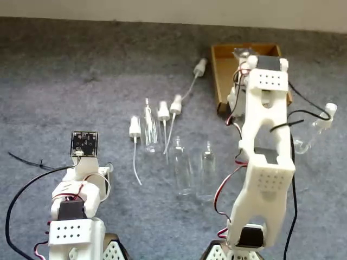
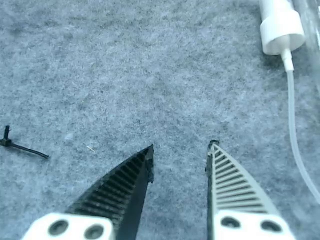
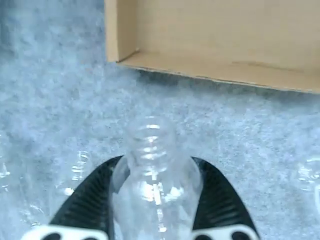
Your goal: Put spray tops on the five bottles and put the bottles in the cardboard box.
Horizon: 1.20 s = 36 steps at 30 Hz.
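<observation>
In the high view, the arm bases are sitting nearest the lens, at the near edge of the grey carpet [image 1: 54, 81]. The left arm [image 1: 76, 211] is being carried folded and low, well apart from the loose parts. The right arm [image 1: 264, 162] is being stretched far across the table toward the cardboard box [image 1: 218, 65], and much of the box's opening is being covered by it. Between the arms, three clear bottles [image 1: 181, 165] are lying on the carpet, with four white spray tops [image 1: 163, 111] and their thin tubes lying beside and beyond them. A further bottle [image 1: 309, 135] is lying to the right of the right arm, with a white top at its end.

In the left wrist view, the left gripper [image 2: 181, 150] is being held close over bare carpet, its jaws spread with nothing between them. A black cable tie [image 2: 22, 148] is lying off to one side. One spray top [image 2: 281, 30] and its curving tube are lying on the other side, apart from the fingertips.

In the right wrist view, the right gripper [image 3: 157, 160] is pinching a clear held bottle [image 3: 152, 190] around its shoulder. The threaded neck is pointing toward the box and is carrying no top. The box wall and floor are lying just beyond it across a strip of carpet. Other clear bottles are lying on the carpet to either side.
</observation>
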Available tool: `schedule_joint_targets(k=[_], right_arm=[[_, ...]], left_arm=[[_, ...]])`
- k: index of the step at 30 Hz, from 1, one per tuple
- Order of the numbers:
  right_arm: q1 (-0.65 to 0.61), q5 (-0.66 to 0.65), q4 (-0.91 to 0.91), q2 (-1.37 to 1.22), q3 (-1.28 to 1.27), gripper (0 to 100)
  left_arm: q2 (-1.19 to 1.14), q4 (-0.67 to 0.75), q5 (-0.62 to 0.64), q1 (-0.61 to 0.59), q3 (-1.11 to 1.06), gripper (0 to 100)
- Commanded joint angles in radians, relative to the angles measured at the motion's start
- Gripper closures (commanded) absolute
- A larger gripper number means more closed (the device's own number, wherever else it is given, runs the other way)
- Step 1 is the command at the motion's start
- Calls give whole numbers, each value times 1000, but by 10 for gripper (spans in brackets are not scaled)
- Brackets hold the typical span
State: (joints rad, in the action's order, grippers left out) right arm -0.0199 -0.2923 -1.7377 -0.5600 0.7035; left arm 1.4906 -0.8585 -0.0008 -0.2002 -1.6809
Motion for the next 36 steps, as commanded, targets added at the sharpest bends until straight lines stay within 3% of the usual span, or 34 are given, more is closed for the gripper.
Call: schedule_joint_targets(k=[1, 8, 17, 20, 27, 29, 32, 36], right_arm=[[10, 40, -21, 216, 24, 994], [-10, 97, 21, 710, -255, 994], [-8, 101, 498, 1517, -1313, 994], [-8, 80, 595, 1699, -1590, 994], [-38, 44, 711, 1778, -1756, 994], [-38, 44, 728, 1753, -1759, 994], [-38, 44, 780, 1715, -1759, 994], [-36, 92, 849, 1685, -1790, 994]], left_arm=[[10, -3, 9, -8, -25, 832], [10, -3, 9, -8, -25, 832], [10, -3, 11, -7, -25, 832], [10, -3, 11, 77, -24, 832], [10, -14, 5, 145, -24, 831], [10, -14, -106, 136, 2, 829], [10, -38, -422, -1, 134, 832], [-44, -97, -414, -77, 430, 832]])
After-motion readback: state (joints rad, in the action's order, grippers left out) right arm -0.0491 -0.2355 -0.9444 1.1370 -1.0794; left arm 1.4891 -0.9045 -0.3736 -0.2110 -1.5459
